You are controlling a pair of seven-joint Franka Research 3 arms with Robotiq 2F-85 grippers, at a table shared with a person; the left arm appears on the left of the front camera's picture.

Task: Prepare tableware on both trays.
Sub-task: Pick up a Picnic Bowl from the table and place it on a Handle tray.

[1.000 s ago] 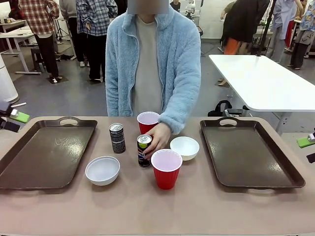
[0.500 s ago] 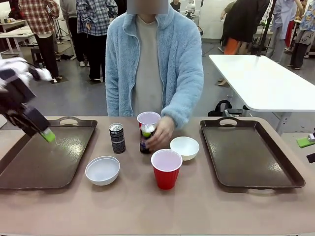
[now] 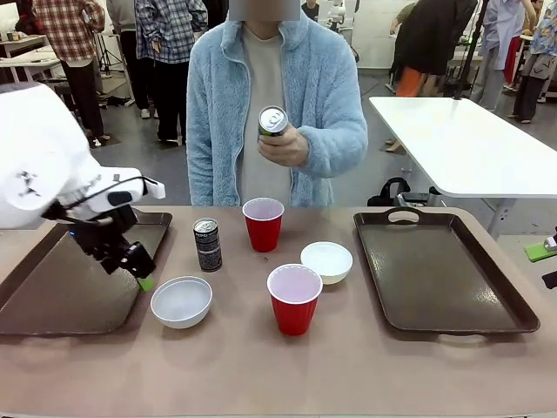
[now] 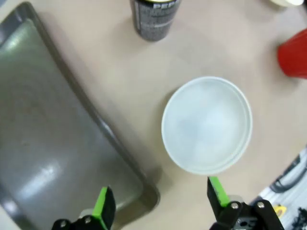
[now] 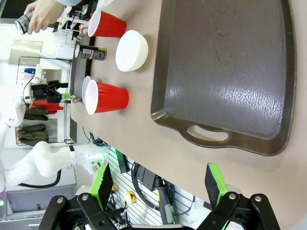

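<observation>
On the table (image 3: 348,374) between the trays: near bowl (image 3: 181,301), far bowl (image 3: 326,261), near red cup (image 3: 294,299), far red cup (image 3: 263,224) and one dark can (image 3: 207,245), all upright on the bare tabletop, none on a tray; second can (image 3: 273,121) lifted clear in the person's hand (image 3: 285,146), at chest height, well above the far red cup. Left tray (image 3: 70,279) and right tray (image 3: 444,270) both bare; so, by the look of it, nothing of the task done yet; six pieces to place, presumably a bowl, a cup and a can per tray.

Over the near inner corner of the left tray: left gripper (image 3: 132,263), jaws wide, holding nothing; from its wrist, left gripper (image 4: 159,197) with one green pad over the tray corner and the other just beside the rim of the near bowl, touching neither; probably lining up on that bowl as first pick.

Back from the right tray, facing its near handle: right gripper (image 5: 158,181), jaws wide as well, holding nothing, well apart from every piece; looks idle.

Left to do, judging from this layout: near bowl onto the left tray, then a cup and a can; same set onto the right tray; second can either handed over or set back down, cannot tell which.
</observation>
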